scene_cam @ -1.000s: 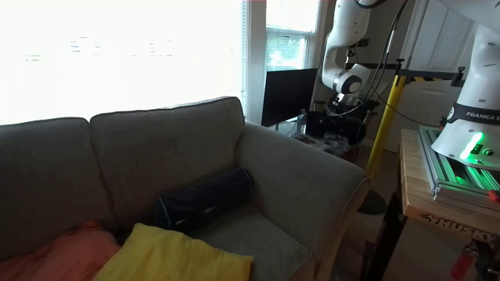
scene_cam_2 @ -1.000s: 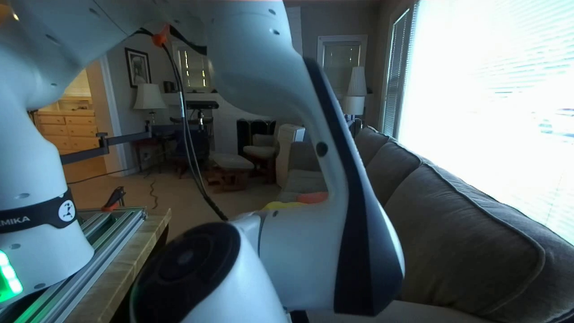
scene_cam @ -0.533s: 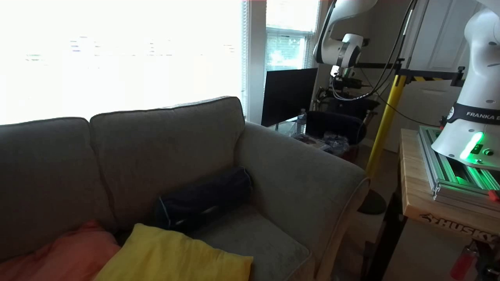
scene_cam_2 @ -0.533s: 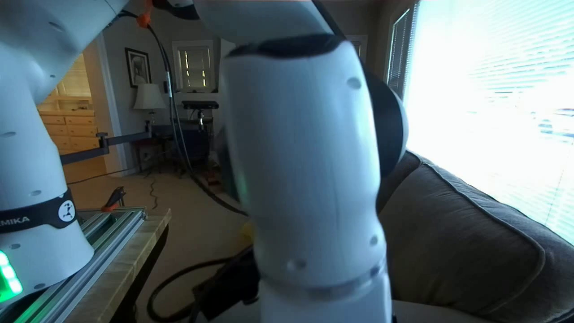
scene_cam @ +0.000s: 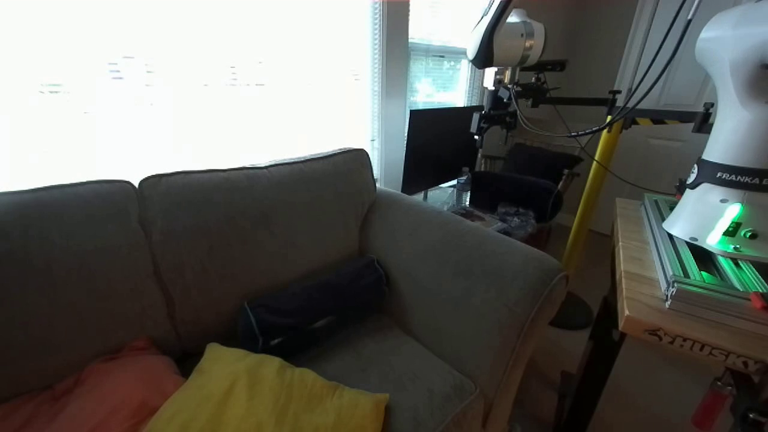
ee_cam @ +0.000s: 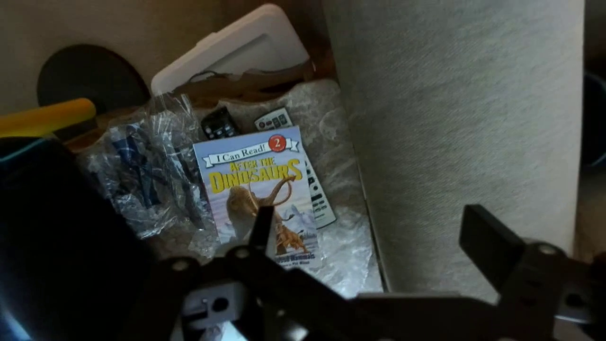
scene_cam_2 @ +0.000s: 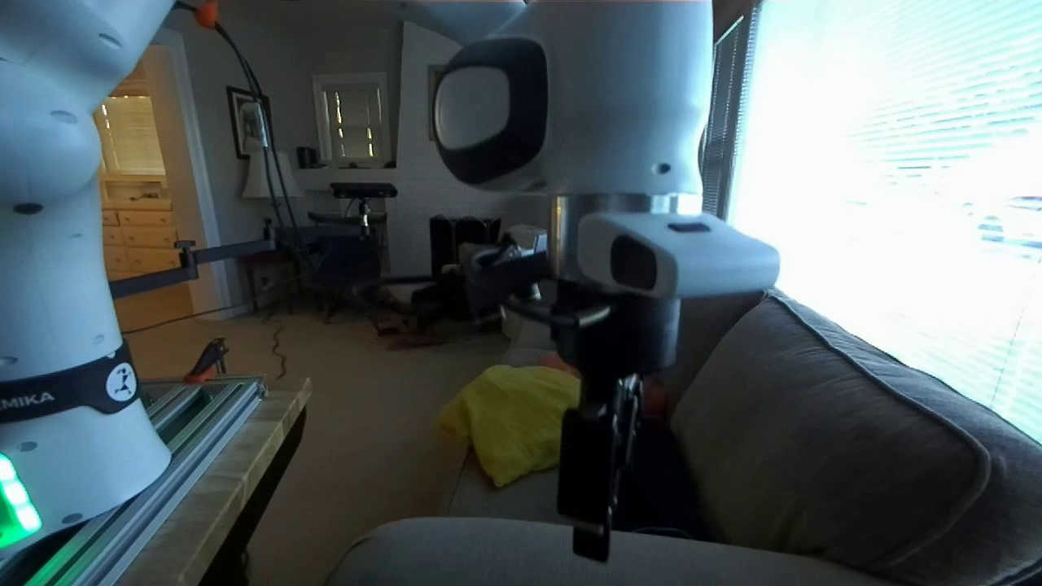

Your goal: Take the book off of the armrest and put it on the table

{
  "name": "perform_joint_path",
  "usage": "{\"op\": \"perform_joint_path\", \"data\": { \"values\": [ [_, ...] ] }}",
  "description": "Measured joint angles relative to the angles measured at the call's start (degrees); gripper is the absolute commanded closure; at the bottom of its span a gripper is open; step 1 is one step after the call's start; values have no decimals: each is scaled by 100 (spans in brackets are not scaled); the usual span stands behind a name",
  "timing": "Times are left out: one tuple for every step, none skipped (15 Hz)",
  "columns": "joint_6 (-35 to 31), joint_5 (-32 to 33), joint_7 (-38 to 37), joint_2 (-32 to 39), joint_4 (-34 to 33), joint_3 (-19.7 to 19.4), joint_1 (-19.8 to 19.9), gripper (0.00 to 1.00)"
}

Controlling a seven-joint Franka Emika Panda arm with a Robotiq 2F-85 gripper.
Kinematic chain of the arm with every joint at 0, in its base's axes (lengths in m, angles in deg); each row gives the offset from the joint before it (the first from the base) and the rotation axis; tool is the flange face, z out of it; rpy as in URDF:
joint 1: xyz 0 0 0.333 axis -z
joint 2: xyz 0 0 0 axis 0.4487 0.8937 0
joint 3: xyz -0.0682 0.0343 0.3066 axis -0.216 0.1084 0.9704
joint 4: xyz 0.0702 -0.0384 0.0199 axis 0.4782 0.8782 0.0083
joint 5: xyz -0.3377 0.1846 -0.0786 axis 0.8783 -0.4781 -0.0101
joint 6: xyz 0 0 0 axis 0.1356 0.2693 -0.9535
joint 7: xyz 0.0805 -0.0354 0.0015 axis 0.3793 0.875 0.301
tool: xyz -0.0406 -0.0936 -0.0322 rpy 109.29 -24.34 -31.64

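Beside the armrest [ee_cam: 454,118], the book [ee_cam: 258,189] is lying on what seems, in dim light, the table [ee_cam: 342,184]; the gripper [ee_cam: 368,222] is hanging above, fingers spread.

Base [scene_cam: 705,207] of the arm is set upright, its green light [scene_cam: 725,223] lit; in both exterior views it is cut by the frame's side edge, and the higher links by the top edge. Wrist [scene_cam_2: 627,98] is extended well apart from the base. The hand [ee_cam: 369,215] is hung below it, pointed downward. In the wrist view the fingers [ee_cam: 492,246] are spread wide. In an exterior view the fingertips [scene_cam_2: 592,541] are seen from the side, gap not readable.
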Motion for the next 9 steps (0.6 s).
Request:
{"op": "perform_joint_path", "data": {
  "values": [
    [304, 425, -125, -114, 48, -303, -396, 0],
    [595, 842, -277, -242, 69, -574, -766, 0],
    [877, 1261, -454, -392, 69, -821, -1129, 0],
    [1205, 1472, -535, -510, 60, -1101, -1532, 0],
    [1552, 1561, -539, -574, 30, -1403, -1950, 0],
    [1855, 1587, -541, -606, -16, -1654, -2331, 0],
    [2098, 1587, -580, -611, -73, -1870, -2683, 0],
    [2213, 1695, -774, -668, -136, -1991, -2956, 0],
    [2262, 1811, -1045, -780, -191, -2044, -3168, 0]
  ]
}}
